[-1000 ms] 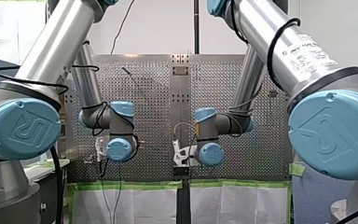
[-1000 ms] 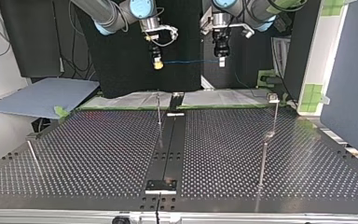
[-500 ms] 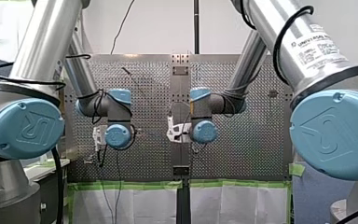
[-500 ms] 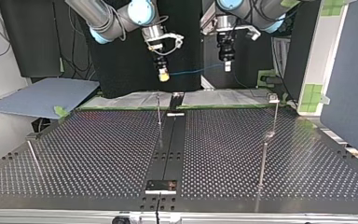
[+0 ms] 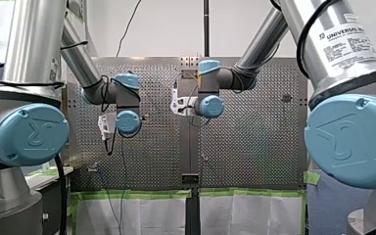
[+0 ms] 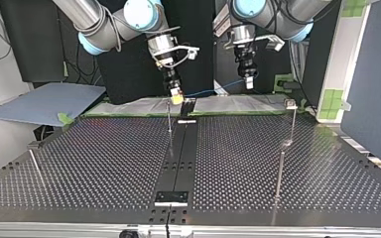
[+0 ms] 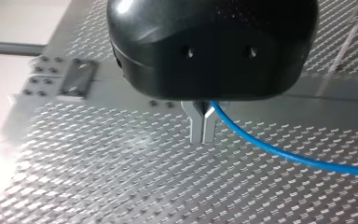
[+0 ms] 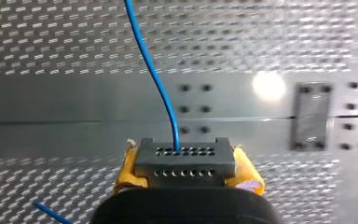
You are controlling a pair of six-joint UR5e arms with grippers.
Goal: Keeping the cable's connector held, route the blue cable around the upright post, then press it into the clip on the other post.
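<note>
In the top view my right gripper [image 6: 176,97], with yellow pads, hangs just above and beside the top of a thin upright post [image 6: 169,119]. The right wrist view shows my right gripper [image 8: 186,171] shut on a grey connector [image 8: 185,154], from which the blue cable [image 8: 156,79] runs ahead. The blue cable [image 6: 213,89] rises slantwise to my left gripper [image 6: 249,83]. My left gripper [image 7: 203,139] has its metal fingers shut on the blue cable [image 7: 279,151], high over the perforated table. A post with a clip [image 6: 291,105] stands at the top view's right.
A black strip [image 6: 181,153] runs down the middle of the perforated table [image 6: 104,163]. A further post [image 6: 280,168] stands nearer in the top view at its right, and a short one [image 6: 34,166] at its left. A blue-grey board [image 6: 49,101] lies beyond the table's far left corner.
Both grippers have moved forward. My right gripper has moved with the connector to the thin post's top, and the cable between the grippers now slopes instead of lying level.
</note>
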